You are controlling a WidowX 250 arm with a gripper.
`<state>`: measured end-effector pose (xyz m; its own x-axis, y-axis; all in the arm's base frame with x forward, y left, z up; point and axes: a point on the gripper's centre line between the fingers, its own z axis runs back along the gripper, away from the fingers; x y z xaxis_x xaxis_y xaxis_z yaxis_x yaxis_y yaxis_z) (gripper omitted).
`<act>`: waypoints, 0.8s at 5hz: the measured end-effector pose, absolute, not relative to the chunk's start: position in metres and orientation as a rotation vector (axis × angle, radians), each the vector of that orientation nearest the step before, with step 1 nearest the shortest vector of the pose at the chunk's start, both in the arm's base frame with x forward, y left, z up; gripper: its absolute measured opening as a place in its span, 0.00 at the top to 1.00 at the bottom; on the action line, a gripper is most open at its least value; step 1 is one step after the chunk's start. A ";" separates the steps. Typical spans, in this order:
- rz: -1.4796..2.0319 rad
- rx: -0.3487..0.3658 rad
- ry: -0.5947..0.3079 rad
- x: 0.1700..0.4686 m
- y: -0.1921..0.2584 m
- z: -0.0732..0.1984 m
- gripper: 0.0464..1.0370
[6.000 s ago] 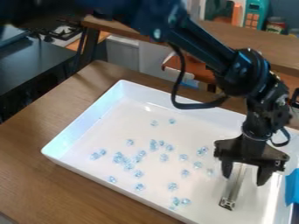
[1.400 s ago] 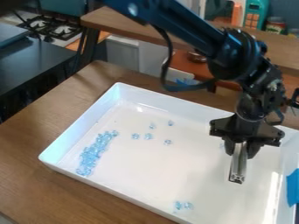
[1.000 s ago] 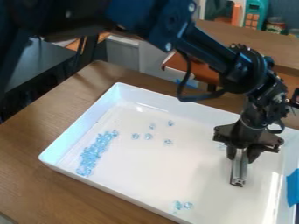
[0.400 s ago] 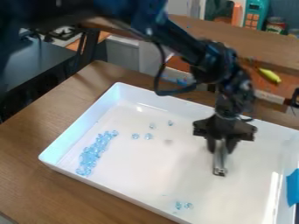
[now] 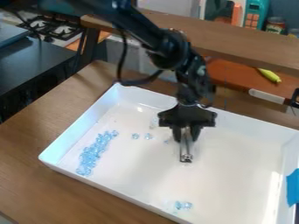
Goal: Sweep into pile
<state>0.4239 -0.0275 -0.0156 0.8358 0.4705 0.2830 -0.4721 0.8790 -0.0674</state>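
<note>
Two fingers (image 5: 196, 133) point down, clasping a metal tool (image 5: 186, 147).

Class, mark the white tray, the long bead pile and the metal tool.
White tray (image 5: 85, 125), camera view: inner side wall.
Bead pile (image 5: 92, 152), camera view: its middle.
Metal tool (image 5: 186, 145), camera view: its shaft.

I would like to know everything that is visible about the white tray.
The white tray looks rectangular and shallow, with raised, sloping walls, of smooth, glossy plastic by its look. It lies flat on the wooden table. Light-blue beads rest on its floor, most in a band at picture left. A bright blue piece sits by its right wall.
</note>
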 end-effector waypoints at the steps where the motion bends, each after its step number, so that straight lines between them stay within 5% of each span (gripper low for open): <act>1: 0.540 0.005 -0.285 0.413 -0.001 -0.016 0.66; 4: 0.719 0.005 -0.300 0.374 0.072 -0.017 0.66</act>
<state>0.3740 0.0723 -0.0174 0.7119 0.6475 0.2720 -0.6489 0.7546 -0.0982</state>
